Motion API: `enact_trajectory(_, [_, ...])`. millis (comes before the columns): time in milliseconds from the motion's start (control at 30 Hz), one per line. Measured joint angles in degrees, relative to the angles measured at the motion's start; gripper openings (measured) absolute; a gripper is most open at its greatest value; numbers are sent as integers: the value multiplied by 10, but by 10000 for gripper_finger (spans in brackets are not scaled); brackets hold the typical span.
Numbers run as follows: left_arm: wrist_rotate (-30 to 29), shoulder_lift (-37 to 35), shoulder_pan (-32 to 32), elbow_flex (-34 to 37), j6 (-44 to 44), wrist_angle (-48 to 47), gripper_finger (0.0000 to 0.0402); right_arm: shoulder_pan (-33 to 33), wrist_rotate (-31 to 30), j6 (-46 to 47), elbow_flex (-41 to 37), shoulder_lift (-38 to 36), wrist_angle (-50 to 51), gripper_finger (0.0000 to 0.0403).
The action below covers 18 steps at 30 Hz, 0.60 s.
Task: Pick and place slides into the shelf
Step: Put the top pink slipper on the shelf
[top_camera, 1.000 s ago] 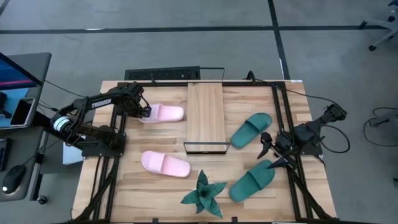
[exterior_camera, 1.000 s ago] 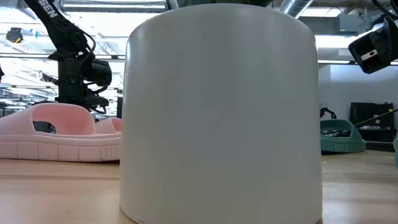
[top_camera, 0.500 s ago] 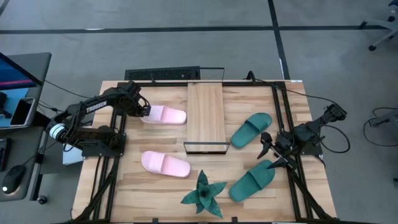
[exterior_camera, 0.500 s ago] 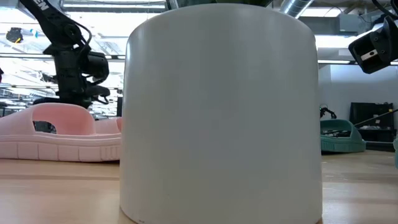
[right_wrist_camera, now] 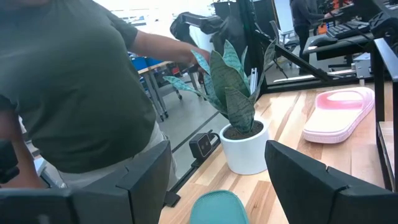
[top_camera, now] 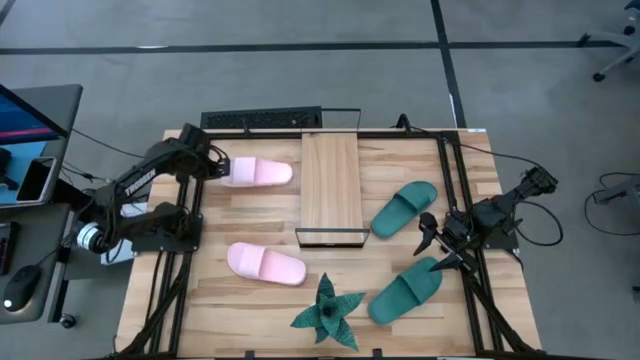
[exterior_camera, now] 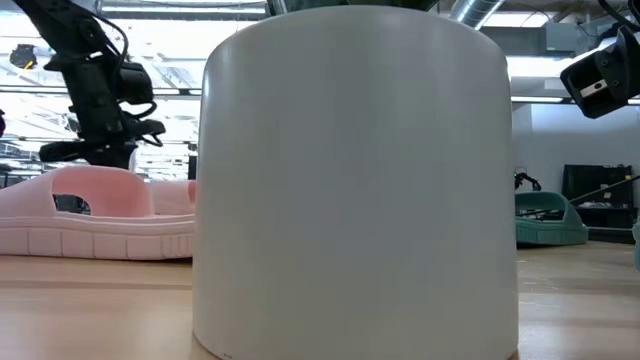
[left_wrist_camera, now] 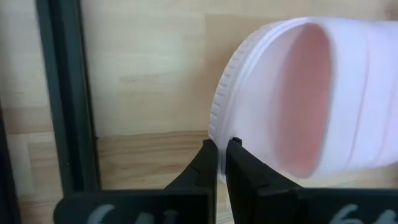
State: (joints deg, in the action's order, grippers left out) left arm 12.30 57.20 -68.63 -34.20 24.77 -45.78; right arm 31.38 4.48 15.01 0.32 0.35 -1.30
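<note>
My left gripper (top_camera: 217, 170) is shut on a pale pink slide (top_camera: 258, 172) at the far left of the table, just left of the shelf (top_camera: 330, 185), a light-wood slatted board in a black frame. A second pink slide (top_camera: 265, 263) lies on its sole nearer the front. Two teal slides (top_camera: 405, 208) (top_camera: 405, 290) lie on the table right of the shelf. My right gripper (top_camera: 433, 248) waits open at the right edge, between the two teal slides; one of them (right_wrist_camera: 216, 208) shows below it. My left gripper pinches the thin rim (left_wrist_camera: 219, 127) of the pink slide's end nearest the table's left edge between its two fingers (left_wrist_camera: 205, 163). The fingers come from the table's left, slanting steeply down. That end is raised; whether the other end rests on the table I cannot tell.
A spiky green plant (top_camera: 327, 310) in a white pot (exterior_camera: 355, 180) stands at the front centre. The black frame rails (top_camera: 190, 250) run along both sides of the table. A person (right_wrist_camera: 74, 93) stands beyond the table's front edge.
My left gripper has risen and drawn back toward the table's far left corner, staying shut on the pink slide. The slide has gone with it, its held end lifted and the whole slide shifted a little toward the far edge and the left.
</note>
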Motion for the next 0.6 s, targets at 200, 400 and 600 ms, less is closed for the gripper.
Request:
enact_trajectory(200, [32, -41, -35, 0, -5, 1, 0, 0, 0, 0, 0, 0, 0, 254])
enact_trajectory(400, [54, -71, -59, 0, -5, 1, 0, 0, 0, 0, 0, 0, 0, 254])
enact_trajectory(600, [67, -90, -60, 0, 1, 3, 0, 0, 0, 0, 0, 0, 0, 254])
